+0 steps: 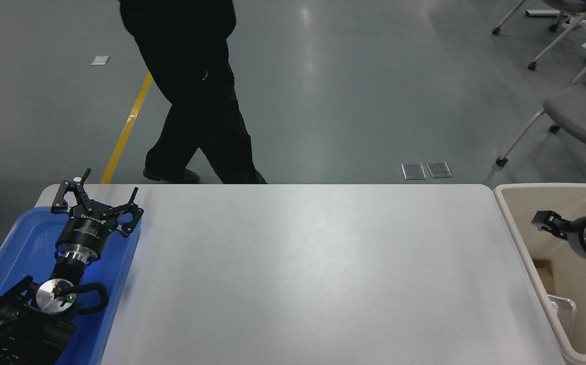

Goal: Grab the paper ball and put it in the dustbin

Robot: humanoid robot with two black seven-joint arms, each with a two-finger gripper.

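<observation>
Right gripper (544, 221) is seen over the dustbin (536, 190), jaw state indiscernible; no paper ball is visible; presumably light, crushable, grasped anywhere.

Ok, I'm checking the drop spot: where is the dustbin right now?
In the head view the dustbin stands at the far right, against the white table's right end, with the right gripper over its opening.

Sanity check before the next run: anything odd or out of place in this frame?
No paper ball shows anywhere on the table. The right gripper hangs over the dustbin; whether it holds anything can't be told. The left gripper sits open over the blue tray. Nothing is spilled or damaged.
</observation>
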